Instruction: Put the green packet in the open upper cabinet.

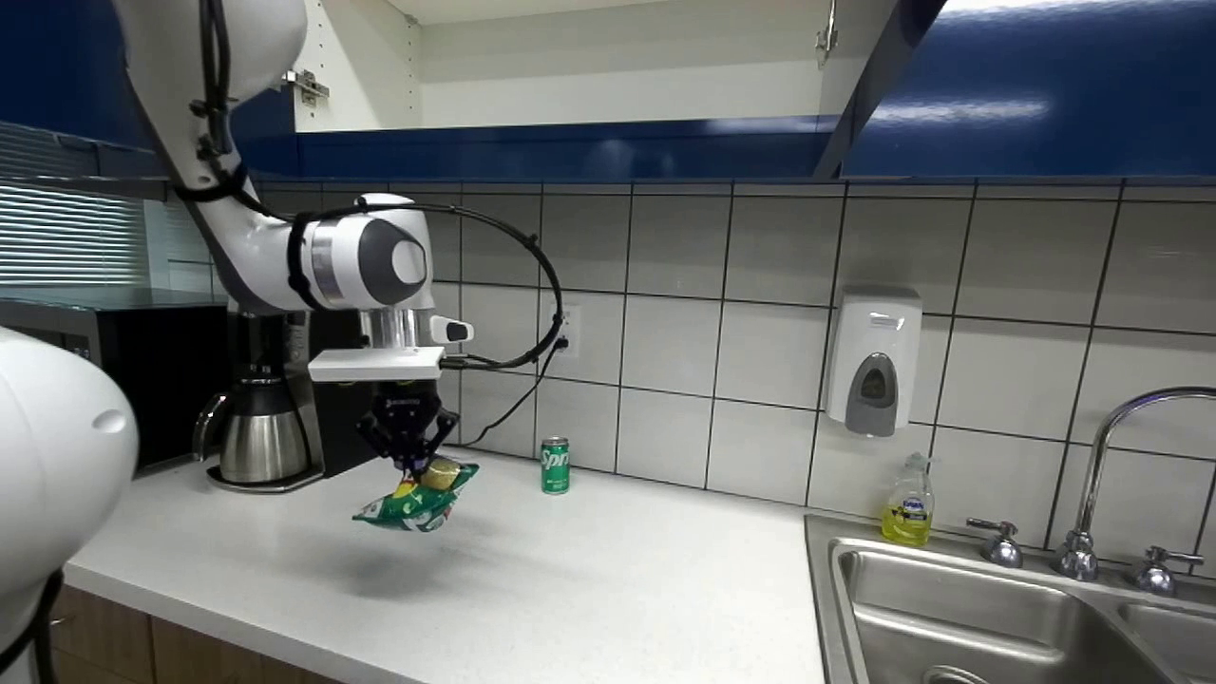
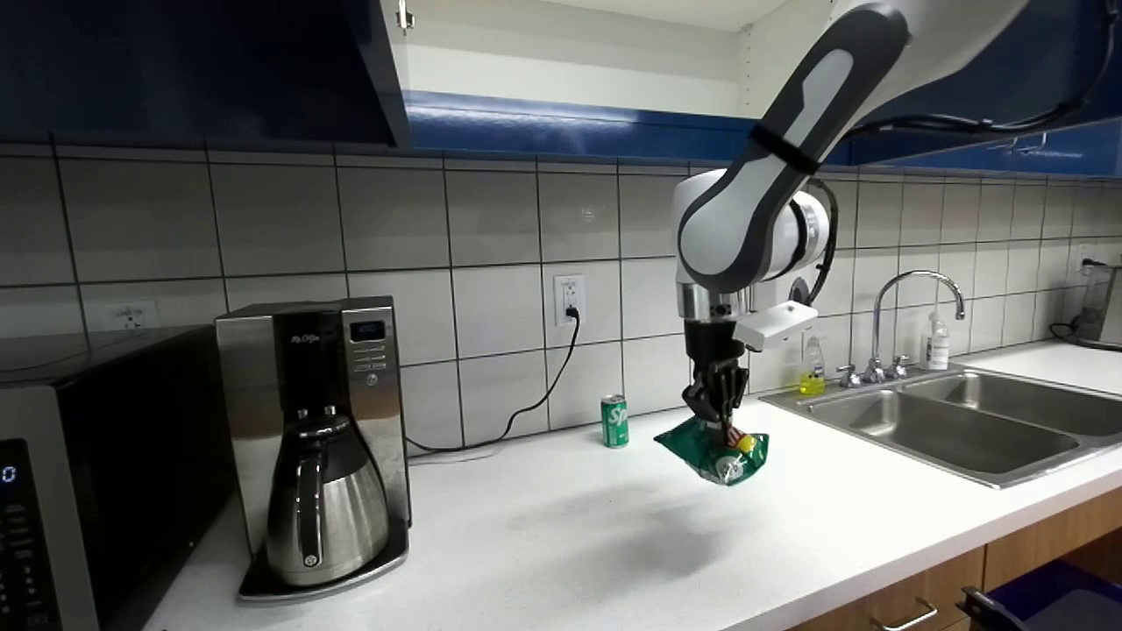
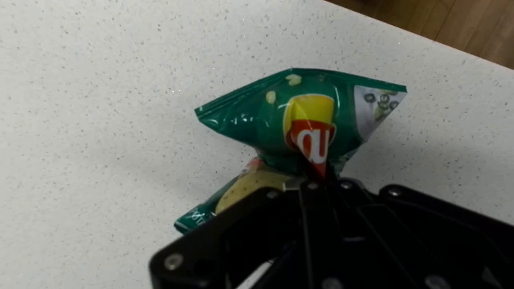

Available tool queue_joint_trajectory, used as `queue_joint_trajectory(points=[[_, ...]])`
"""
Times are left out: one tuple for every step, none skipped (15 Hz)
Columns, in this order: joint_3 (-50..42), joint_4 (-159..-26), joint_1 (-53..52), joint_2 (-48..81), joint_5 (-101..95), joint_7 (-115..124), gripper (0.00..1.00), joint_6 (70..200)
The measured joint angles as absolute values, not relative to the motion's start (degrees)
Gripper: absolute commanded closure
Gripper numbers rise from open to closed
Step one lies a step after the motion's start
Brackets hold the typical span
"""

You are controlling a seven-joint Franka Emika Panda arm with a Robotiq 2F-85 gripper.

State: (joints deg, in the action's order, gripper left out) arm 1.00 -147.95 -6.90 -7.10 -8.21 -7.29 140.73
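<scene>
The green packet hangs pinched and crumpled in my gripper, above the white counter, in both exterior views. In the wrist view the packet shows yellow, red and white print and is folded at the fingertips. The fingers are shut on its middle; part of it is hidden behind them. The open upper cabinet is on the wall above and behind the gripper, with a cream interior and a blue lower edge. It also shows in an exterior view, partly covered by the arm.
A green soda can stands on the counter near the wall. A coffee maker and microwave are at one end, a sink at the other. A blue cabinet door sticks out beside the opening. A soap dispenser hangs on the wall.
</scene>
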Motion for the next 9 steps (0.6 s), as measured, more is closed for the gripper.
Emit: queue_joint_trajectory(points=[[1.00, -149.32, -6.90, -9.77, -8.20, -7.29, 1.00, 140.59], [1.00, -150.53, -6.90, -12.64, -8.20, -7.29, 1.00, 140.18], [1.01, -151.50, -6.90, -15.51, -8.20, -7.28, 1.00, 139.52], [1.04, -152.30, -6.92, -18.53, -8.12, -7.28, 1.00, 138.63], [1.07, -152.90, -6.93, -21.62, -7.97, -7.28, 1.00, 137.66], [1.11, -153.27, -6.93, -24.63, -7.90, -7.28, 1.00, 136.50], [1.14, -153.47, -6.94, -27.50, -7.87, -7.28, 1.00, 135.39], [1.15, -153.52, -6.96, -30.25, -7.86, -7.28, 1.00, 134.19], [1.17, -153.50, -6.98, -33.00, -7.86, -7.28, 1.00, 133.07]])
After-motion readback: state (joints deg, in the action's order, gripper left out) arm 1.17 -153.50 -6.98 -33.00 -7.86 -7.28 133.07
